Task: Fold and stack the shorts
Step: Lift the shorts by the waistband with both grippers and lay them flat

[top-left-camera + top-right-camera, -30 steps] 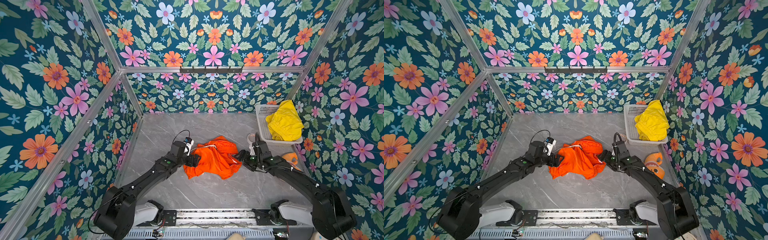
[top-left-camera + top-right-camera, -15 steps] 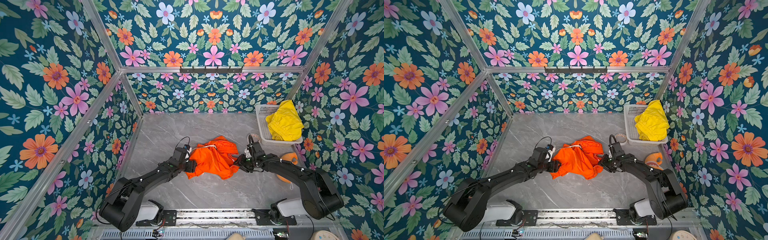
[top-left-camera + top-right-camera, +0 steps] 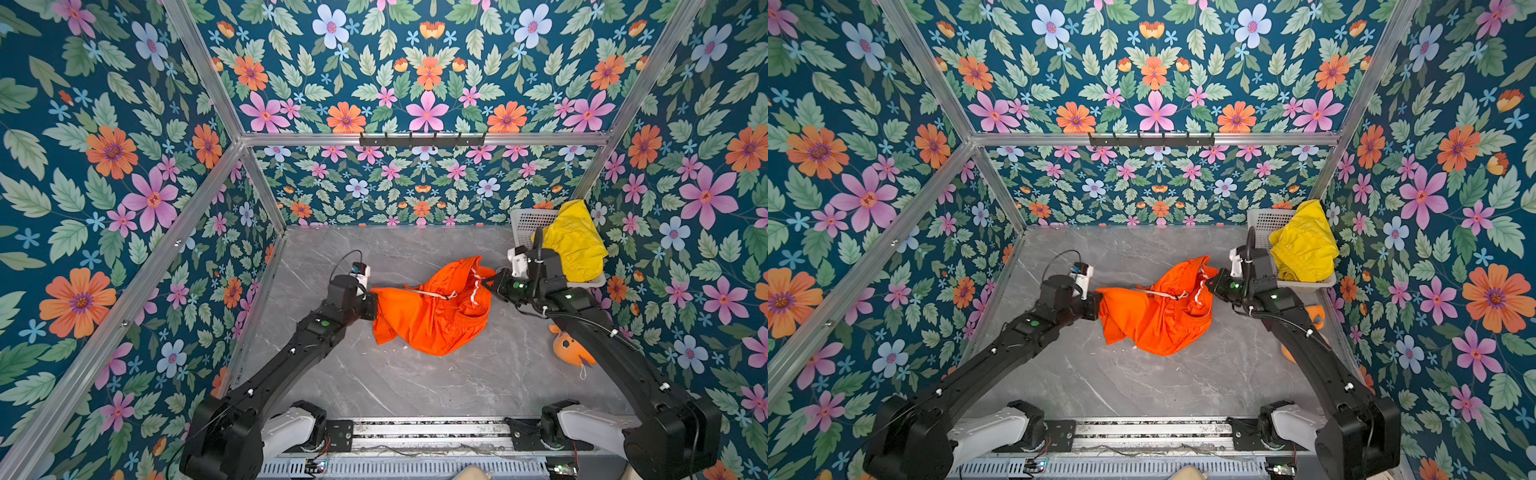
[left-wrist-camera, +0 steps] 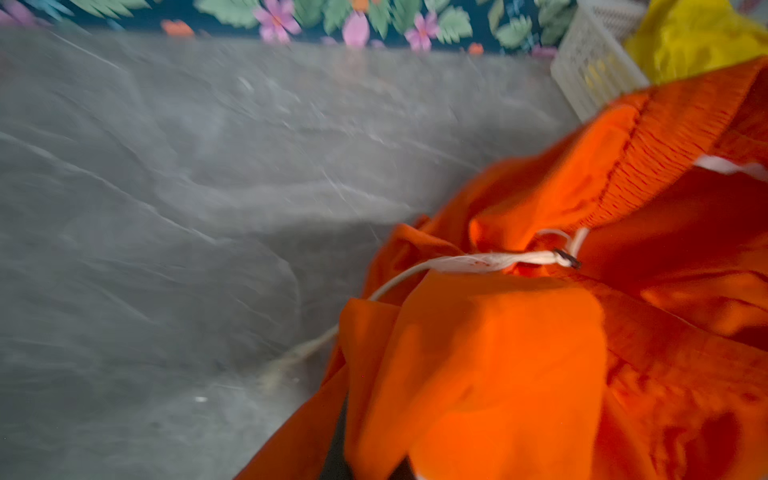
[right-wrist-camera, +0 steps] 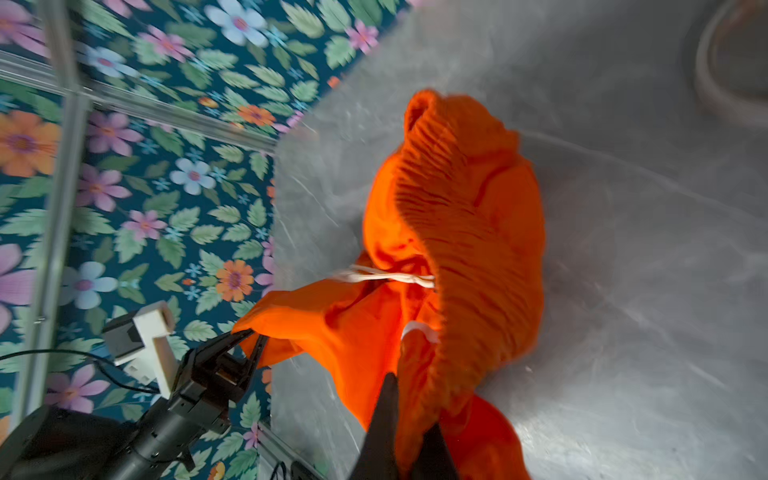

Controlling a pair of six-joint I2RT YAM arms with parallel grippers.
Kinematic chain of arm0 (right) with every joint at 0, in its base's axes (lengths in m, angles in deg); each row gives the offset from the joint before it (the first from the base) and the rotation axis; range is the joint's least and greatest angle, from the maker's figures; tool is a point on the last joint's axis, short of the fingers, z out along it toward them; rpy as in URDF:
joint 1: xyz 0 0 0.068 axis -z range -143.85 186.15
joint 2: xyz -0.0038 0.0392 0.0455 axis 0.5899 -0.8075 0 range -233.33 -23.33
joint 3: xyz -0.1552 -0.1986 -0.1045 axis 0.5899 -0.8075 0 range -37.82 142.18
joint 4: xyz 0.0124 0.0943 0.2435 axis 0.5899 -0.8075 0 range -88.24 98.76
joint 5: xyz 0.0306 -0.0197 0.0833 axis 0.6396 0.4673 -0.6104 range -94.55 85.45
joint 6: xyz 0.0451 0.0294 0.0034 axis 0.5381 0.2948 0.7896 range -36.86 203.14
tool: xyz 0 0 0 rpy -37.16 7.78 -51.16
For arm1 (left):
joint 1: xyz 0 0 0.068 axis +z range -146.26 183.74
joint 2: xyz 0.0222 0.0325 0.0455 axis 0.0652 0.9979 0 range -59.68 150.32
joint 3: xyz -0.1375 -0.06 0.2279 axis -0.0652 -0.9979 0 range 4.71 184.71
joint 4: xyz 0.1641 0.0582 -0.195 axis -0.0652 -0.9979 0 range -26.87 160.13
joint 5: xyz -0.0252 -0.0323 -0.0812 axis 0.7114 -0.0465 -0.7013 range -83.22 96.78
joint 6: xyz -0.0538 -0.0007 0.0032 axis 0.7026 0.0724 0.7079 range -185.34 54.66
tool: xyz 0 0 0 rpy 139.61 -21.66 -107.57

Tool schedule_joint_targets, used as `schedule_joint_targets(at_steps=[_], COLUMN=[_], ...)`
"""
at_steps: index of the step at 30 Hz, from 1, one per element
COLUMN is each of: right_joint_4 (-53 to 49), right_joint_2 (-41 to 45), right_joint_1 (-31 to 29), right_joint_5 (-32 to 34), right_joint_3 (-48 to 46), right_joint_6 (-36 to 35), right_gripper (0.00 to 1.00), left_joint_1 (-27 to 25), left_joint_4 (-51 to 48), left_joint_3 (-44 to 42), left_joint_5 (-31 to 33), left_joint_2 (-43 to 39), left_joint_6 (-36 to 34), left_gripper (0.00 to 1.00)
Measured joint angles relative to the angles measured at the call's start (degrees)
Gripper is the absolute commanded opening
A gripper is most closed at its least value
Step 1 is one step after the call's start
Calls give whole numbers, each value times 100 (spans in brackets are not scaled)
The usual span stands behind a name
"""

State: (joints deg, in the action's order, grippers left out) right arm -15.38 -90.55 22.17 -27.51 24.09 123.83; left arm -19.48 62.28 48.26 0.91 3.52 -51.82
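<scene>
The orange shorts [image 3: 432, 309] [image 3: 1154, 313] hang bunched between my two grippers in mid-table, their lower folds resting on the grey top. My left gripper [image 3: 374, 305] [image 3: 1098, 305] is shut on the shorts' left edge; in the left wrist view the cloth [image 4: 498, 353] drapes over the left gripper [image 4: 370, 465]. My right gripper [image 3: 488, 284] [image 3: 1210, 284] [image 5: 409, 436] is shut on the ribbed waistband at the right. The white drawstring [image 3: 432, 294] runs loose across the top. The yellow shorts [image 3: 575, 241] [image 3: 1304, 245] lie heaped in the white basket [image 3: 525, 220] [image 3: 1260, 220].
An orange plush fish [image 3: 569, 347] [image 3: 1316, 311] lies by the right wall, partly under my right arm. The basket stands in the back right corner. A round ring [image 5: 731, 62] sits on the table beyond the shorts. Floral walls close in three sides.
Both grippers have closed on the orange shorts' side edges. They have risen and moved apart, drawing the cloth wider and partly off the table.
</scene>
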Motion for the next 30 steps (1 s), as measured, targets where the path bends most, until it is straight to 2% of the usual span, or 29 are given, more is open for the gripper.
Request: schedule_joint_targets(at_steps=[4, 10, 16, 19, 26, 28, 30], right_joint_4=[-437, -411, -72, -28, -269, -291, -186], right_joint_2=[-195, -1073, -1742, -2070, -3193, -3228, -3027], right_joint_1=[66, 63, 20, 59, 181, 269, 291], right_joint_5=[-186, -866, -1241, -1283, -1453, -1449, -1440], right_joint_3=[1335, 2846, 3622, 4105, 6229, 6398, 6098], right_joint_6=[-420, -640, -678, -708, -868, -918, -933], right_gripper=[0, 0, 0, 0, 0, 0, 0], left_joint_1=[715, 1016, 1342, 1397, 1456, 1458, 1458], left_joint_4=[-737, -1552, -2094, -2256, -2153, -1880, -1663], left_joint_3=[870, 2188, 3206, 3738, 5093, 5305, 5311], left_joint_5=[256, 658, 1143, 1287, 1128, 1016, 955], left_joint_2=[-358, -356, -22, 297, 1005, 966, 872], left_joint_6=[-382, -1071, -1556, -1681, -1709, -1707, -1703], left_gripper=[0, 0, 0, 0, 0, 0, 0])
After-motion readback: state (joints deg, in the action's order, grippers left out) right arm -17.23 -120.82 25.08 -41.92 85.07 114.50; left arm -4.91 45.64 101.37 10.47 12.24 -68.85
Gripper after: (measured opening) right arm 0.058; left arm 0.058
